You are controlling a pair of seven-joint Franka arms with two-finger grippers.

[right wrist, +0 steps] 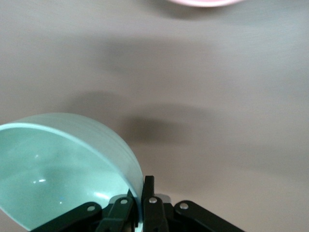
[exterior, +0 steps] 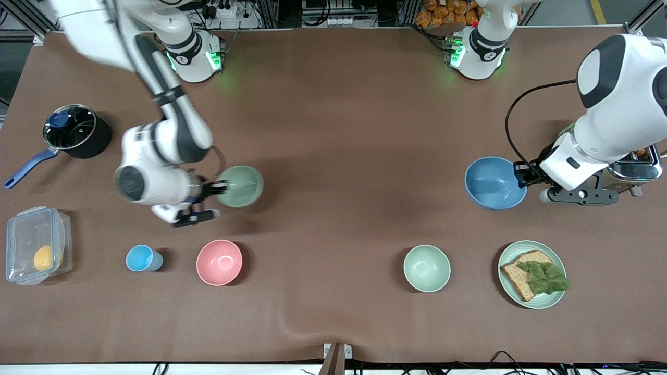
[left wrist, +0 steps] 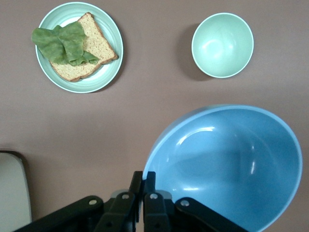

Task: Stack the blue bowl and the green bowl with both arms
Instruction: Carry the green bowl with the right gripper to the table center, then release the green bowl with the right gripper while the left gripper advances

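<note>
Blue bowl in left claw, green bowl in right claw

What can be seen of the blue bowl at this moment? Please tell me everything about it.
The blue bowl is round, glossy, medium blue and empty, with a glossy highlight inside. The left gripper is shut on its rim, one finger inside and one outside. It sits tilted in the grip, toward the left arm's end of the table, beside the toaster, farther from the front camera than the mint-green bowl.
</note>
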